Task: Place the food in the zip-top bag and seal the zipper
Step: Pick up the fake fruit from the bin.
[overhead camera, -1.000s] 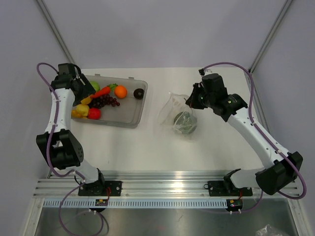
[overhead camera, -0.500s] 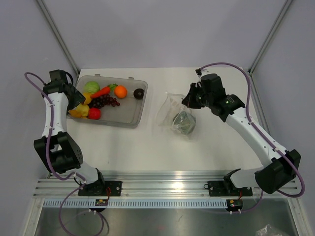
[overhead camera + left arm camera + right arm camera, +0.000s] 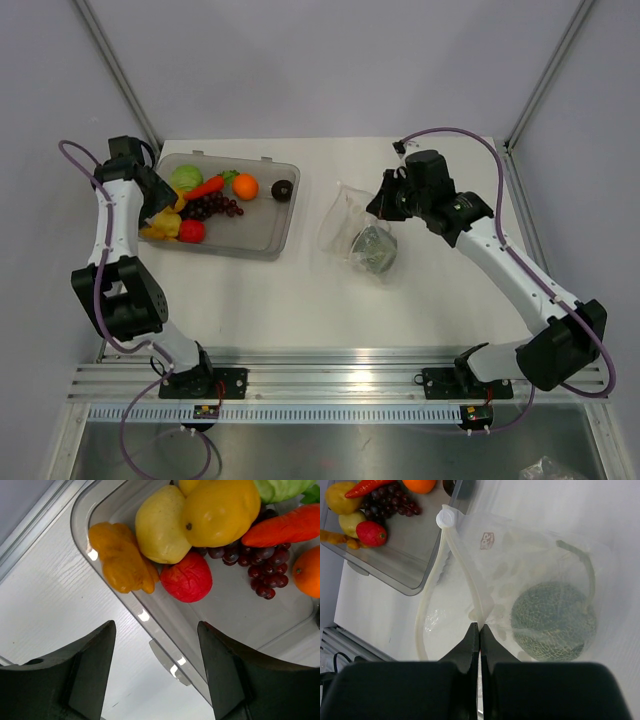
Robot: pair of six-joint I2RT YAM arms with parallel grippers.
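Only a melon (image 3: 552, 622) is in the zip-top bag (image 3: 535, 555) right of the tray (image 3: 240, 615); right tool (image 3: 479, 627) pinches the zipper (image 3: 455, 560); left tool (image 3: 154, 630) spread by the tray's unbagged food (image 3: 186, 577).

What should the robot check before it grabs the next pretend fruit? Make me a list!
1. Right gripper pinching the zipper: ok, shut on the strip.
2. Zip-top bag mouth open: ok, the strip's two sides bow apart.
3. Left gripper open and empty: ok.
4. Left gripper lined up on a fruit: not ok, it hangs over the tray rim, and the red piece lies beyond its fingertips.
5. Room left in the bag: cannot tell, a green melon is already inside.
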